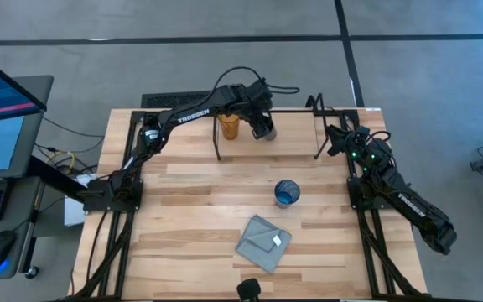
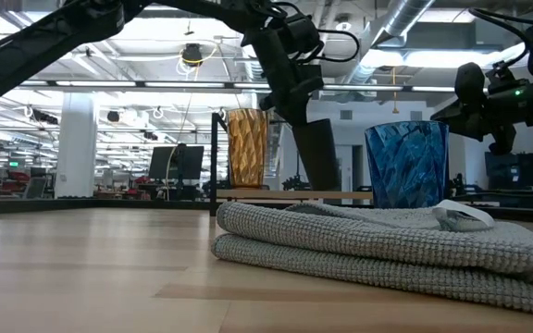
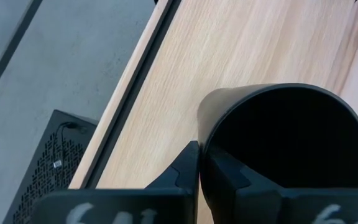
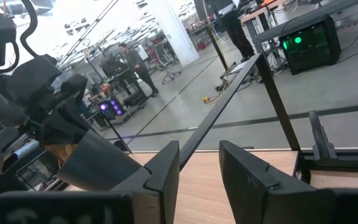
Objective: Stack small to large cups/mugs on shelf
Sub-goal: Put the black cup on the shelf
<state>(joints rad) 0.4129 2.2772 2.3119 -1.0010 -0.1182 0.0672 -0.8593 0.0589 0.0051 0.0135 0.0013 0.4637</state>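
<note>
The black cup (image 1: 264, 130) is over the light wooden shelf (image 1: 293, 130) at the table's far edge, with my left gripper (image 1: 261, 117) shut on it. In the low view the black cup (image 2: 317, 157) reaches down to the shelf board (image 2: 266, 195), slightly tilted. The amber tumbler (image 1: 228, 127) stands on its base on the shelf just left of it. The translucent blue cup (image 1: 287, 193) stands upright on the table nearer the middle. My right gripper (image 1: 335, 138) is open and waits beside the shelf's right post. My left gripper (image 3: 201, 152) pinches the black cup's rim wall (image 3: 205, 134), one finger inside (image 3: 229, 177) and one outside (image 3: 182, 174). The fingers come from above, pointing down. The cup stands nearly upright with its base at the shelf board (image 3: 260, 50); whether it rests there I cannot tell.
A folded grey cloth (image 1: 264, 243) lies on the table near the front edge, in front of the blue cup. Thin black posts (image 1: 218, 147) and a rail frame the shelf. Bare shelf board lies right of the black cup.
</note>
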